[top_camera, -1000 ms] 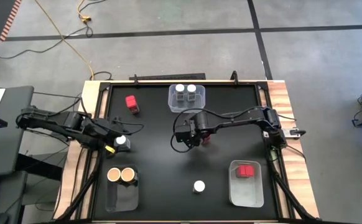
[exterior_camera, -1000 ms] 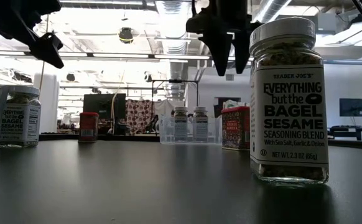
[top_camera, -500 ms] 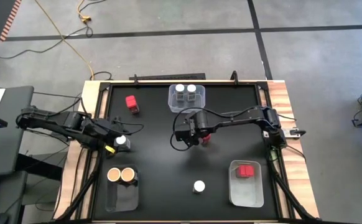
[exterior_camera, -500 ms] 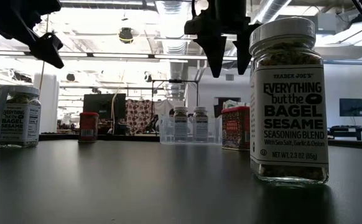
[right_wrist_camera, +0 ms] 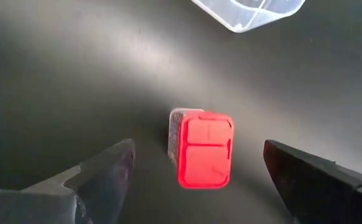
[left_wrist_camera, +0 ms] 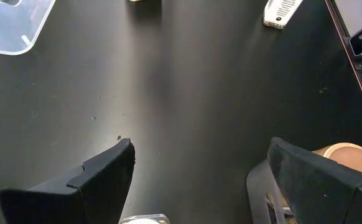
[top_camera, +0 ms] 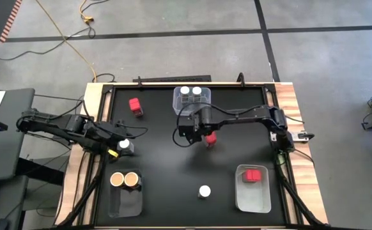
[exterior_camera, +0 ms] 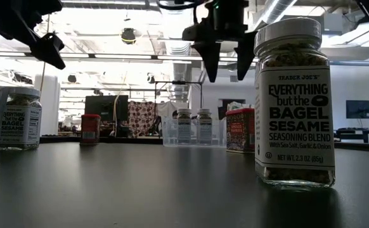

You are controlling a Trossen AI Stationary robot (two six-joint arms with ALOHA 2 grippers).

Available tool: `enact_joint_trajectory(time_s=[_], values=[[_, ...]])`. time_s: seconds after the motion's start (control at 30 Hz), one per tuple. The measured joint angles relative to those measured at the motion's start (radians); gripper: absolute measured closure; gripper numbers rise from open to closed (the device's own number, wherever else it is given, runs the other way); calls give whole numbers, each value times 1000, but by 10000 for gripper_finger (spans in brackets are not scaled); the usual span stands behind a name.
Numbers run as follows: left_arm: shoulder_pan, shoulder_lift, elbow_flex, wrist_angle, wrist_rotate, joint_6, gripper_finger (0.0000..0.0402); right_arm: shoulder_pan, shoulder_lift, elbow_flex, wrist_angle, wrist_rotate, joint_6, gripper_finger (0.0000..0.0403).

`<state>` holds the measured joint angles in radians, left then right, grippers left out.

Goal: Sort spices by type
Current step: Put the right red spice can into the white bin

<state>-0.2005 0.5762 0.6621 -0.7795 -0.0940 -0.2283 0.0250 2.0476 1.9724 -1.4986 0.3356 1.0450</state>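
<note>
A red spice box (right_wrist_camera: 204, 149) stands upright on the black table (top_camera: 160, 160), near its middle. My right gripper (right_wrist_camera: 198, 149) hangs open well above the box (top_camera: 209, 138), one finger to each side of it and clear of it. At the left edge my left gripper (left_wrist_camera: 196, 165) hovers open over a white-lidded jar (top_camera: 124, 145). A second red box (top_camera: 135, 105) stands at the far left. Another white-lidded jar (top_camera: 204, 191) stands near the front.
A clear bin (top_camera: 192, 108) at the far middle holds two white-lidded jars. Two tan-lidded jars stand in the bin (top_camera: 123, 203) at the near left. The bin (top_camera: 254, 198) at the near right holds red boxes. Bare table lies between them.
My right gripper has moved a little toward the table's far edge and rolled slightly, and its fingers have spread wider. The red box below it has stayed in place and now shows more fully in the high view.
</note>
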Motion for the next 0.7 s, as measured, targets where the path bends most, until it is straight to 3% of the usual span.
enact_joint_trajectory(time_s=[0.3,0.43,0.7], values=[[0,0,0,0,-11,-1,49,-175,-1,-10,68,-75,-145,11],[0,0,0,0,-12,-2,49,-195,-20,-40,66,-80,-182,11],[0,0,0,-1,-50,2,49,-154,-212,-308,116,-90,-129,12]])
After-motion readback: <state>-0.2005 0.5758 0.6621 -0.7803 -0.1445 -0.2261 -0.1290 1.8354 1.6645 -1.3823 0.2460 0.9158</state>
